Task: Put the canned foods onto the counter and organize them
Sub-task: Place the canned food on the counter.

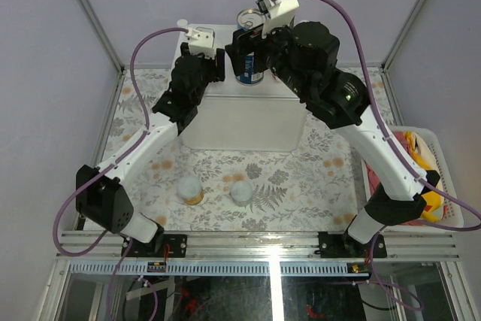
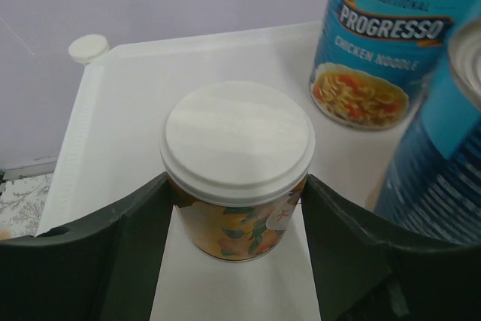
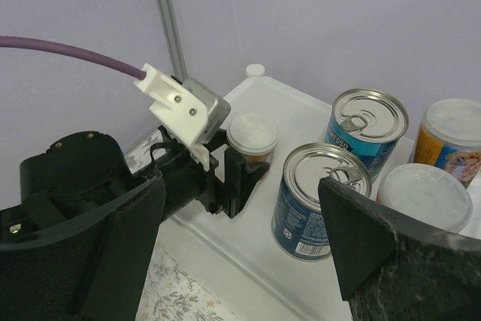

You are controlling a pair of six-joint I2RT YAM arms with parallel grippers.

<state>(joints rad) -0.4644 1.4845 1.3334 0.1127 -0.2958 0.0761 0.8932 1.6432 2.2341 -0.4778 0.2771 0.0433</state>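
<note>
Left wrist, Progresso Chicken Noodle can [image 2: 372,50]

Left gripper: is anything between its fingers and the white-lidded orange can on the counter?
Nothing visible. The left gripper closes on both sides of the white-lidded orange can, which stands on the counter. The blue soup cans stand beside it, apart.

Bright, diffuse light fills every view; shadows are soft and faint. In the top view a white glare streak crosses the near clear panel [image 1: 279,291]. In the left wrist view the nearest blue can [image 2: 440,155] is blurred.
</note>
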